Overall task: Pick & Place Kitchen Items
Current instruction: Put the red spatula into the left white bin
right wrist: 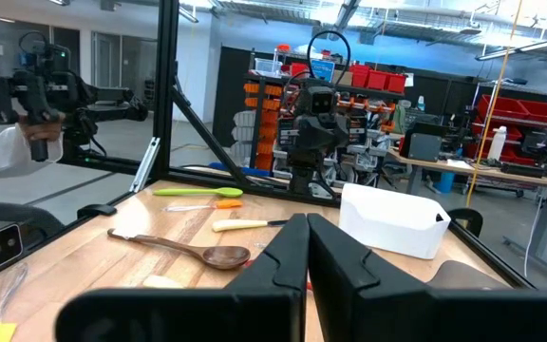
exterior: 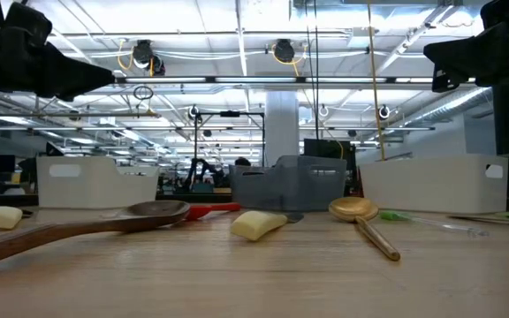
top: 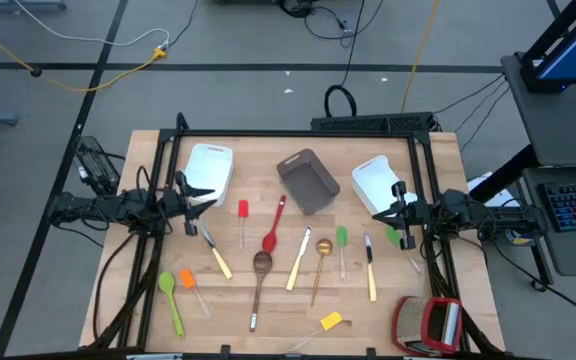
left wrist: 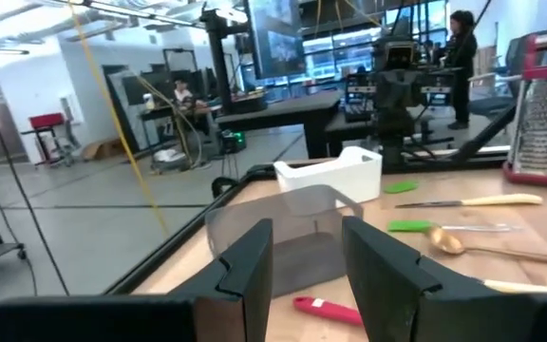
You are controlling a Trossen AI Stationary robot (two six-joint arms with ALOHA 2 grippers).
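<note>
The kitchen items lie flat on the wooden table: a red spoon [top: 273, 232], a small red spatula [top: 243, 212], a brown wooden spoon [top: 259, 275], a gold spoon [top: 321, 258], pale-handled knives [top: 298, 260], green [top: 171, 295] and orange [top: 188, 282] utensils, and a small yellow piece [top: 330, 321]. My left gripper [top: 200, 197] hangs level above the table's left side, open and empty [left wrist: 307, 275]. My right gripper [top: 381, 214] hangs level above the right side, shut on nothing [right wrist: 307, 256].
A white bin [top: 209, 170], a grey bin [top: 308, 180] and a second white bin [top: 376, 182] stand along the far side. A red-and-silver grater [top: 428, 323] sits at the near right corner. Black frame rails [top: 298, 133] border the table.
</note>
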